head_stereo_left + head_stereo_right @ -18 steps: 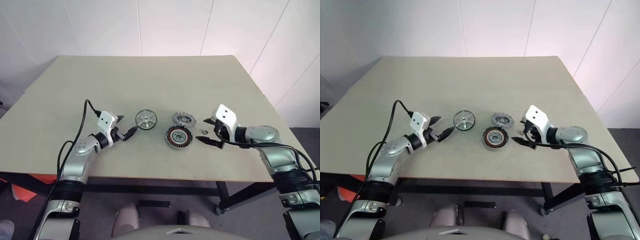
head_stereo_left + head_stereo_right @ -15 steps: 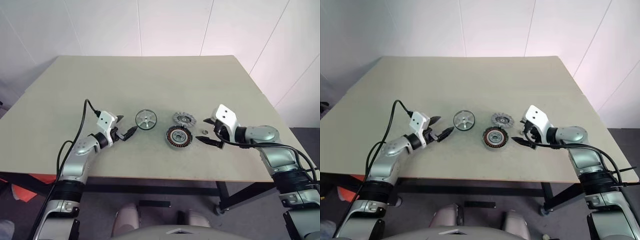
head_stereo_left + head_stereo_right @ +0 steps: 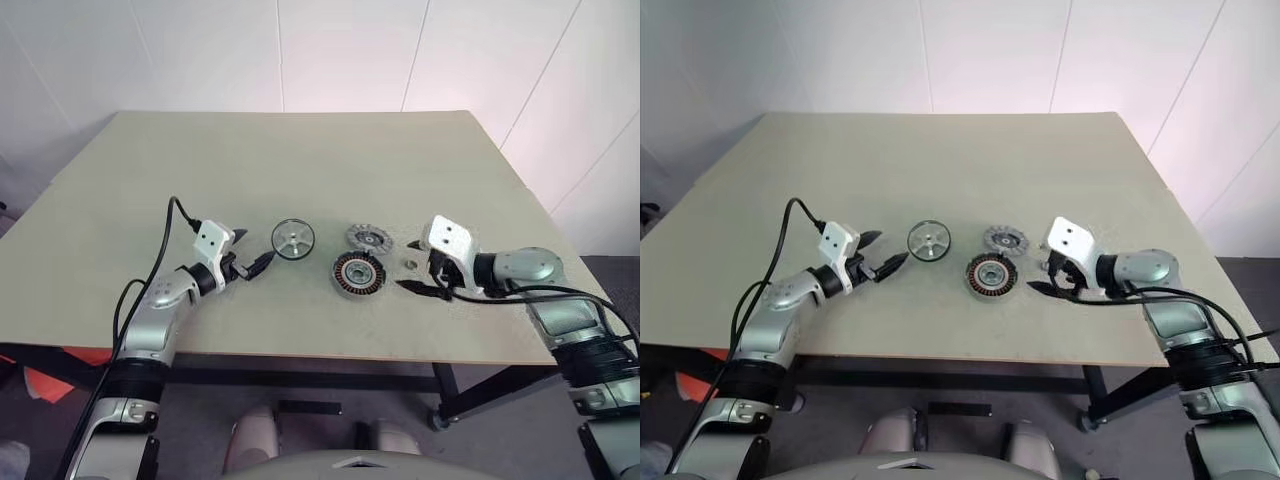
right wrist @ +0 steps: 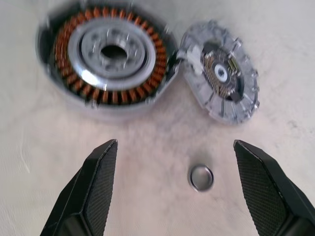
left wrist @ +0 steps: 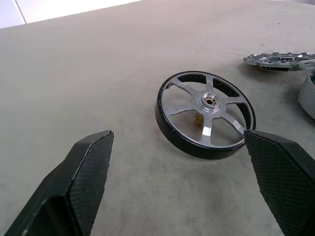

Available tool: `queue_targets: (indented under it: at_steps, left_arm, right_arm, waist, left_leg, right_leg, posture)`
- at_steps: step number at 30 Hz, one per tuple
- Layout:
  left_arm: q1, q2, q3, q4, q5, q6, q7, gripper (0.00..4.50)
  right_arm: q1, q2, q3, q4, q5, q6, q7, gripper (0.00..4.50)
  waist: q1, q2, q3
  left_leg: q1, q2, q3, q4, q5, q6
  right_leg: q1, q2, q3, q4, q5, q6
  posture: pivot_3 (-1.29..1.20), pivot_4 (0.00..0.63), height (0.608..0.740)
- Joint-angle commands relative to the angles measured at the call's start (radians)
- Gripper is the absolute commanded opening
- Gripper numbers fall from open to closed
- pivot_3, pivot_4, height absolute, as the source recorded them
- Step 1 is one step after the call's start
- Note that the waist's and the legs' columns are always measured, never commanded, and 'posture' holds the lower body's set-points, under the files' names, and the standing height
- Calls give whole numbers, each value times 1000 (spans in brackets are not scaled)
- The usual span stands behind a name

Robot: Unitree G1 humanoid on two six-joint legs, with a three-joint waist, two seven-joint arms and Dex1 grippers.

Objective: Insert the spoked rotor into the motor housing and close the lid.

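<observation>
Your right gripper (image 4: 174, 189) has its two black fingers (image 4: 88, 189) spread wide, nothing between them but the small washer (image 4: 201, 177) lying on the table (image 4: 29, 147). Beyond them sits the motor housing (image 4: 109, 59), copper windings showing, with the lid (image 4: 221, 71) touching its rim, ribbed face up.

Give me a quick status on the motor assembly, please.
Both pincers open, empty: left pincer, right pincer. Spoked rotor loose on table, beside motor housing; lid off. Small washer lying near housing.
</observation>
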Motion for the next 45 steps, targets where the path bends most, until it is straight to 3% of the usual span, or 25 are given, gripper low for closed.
queue_targets:
  at_steps: [1, 7, 16, 24, 29, 45]
  left_arm:
    - [-29, 7, 7, -16, -7, -15, -3, 4478]
    - [-47, -4, 12, 5, -7, -23, 8, 4478]
    - [0, 1, 32, -42, -9, -19, 42, 4478]
    - [22, 4, 35, -68, -10, -14, 62, 4478]
    - [25, -1, 29, -66, -8, -16, 69, 4500]
    - [36, 6, 33, -72, -8, -13, 76, 4500]
  right_arm:
    - [-18, -65, 30, -75, -48, -107, 68, 4267]
    - [-102, -55, 125, -115, -103, -247, 157, 4267]
    - [-261, 30, 240, 94, -185, -434, 210, 4267]
    - [-329, 32, 285, 255, -252, -589, 236, 4267]
    - [-338, 37, 278, 265, -254, -610, 242, 2988]
    - [-394, 103, 296, 238, -288, -649, 241, 2988]
  waist:
    - [0, 0, 0]
    - [-5, 0, 0]
    - [-3, -1, 0]
    - [-4, -2, 0]
    - [-4, -2, 0]
    - [-5, -2, 0]
  left_leg:
    - [0, 0, 0, 0, 0, 0]
    - [0, 1, 0, 0, 0, 0]
    - [-1, 1, 0, 1, 0, 1]
    - [-1, 1, 0, 2, -1, 1]
    - [-1, 1, 0, 3, -1, 1]
    - [0, 1, 0, 3, -1, 1]
  right_leg:
    - [0, 0, 0, 0, 0, 0]
    - [0, 1, 0, 0, 0, 0]
    - [0, 0, 0, 1, 0, -1]
    - [0, 0, 0, 2, 1, -1]
    - [0, 0, 0, 2, 1, -1]
    - [-1, 1, 0, 4, 1, -1]
  posture:
    - [0, 0, 740]
    - [0, 0, 740]
    - [0, 0, 740]
    - [0, 0, 740]
    - [0, 0, 740]
    - [0, 0, 740]
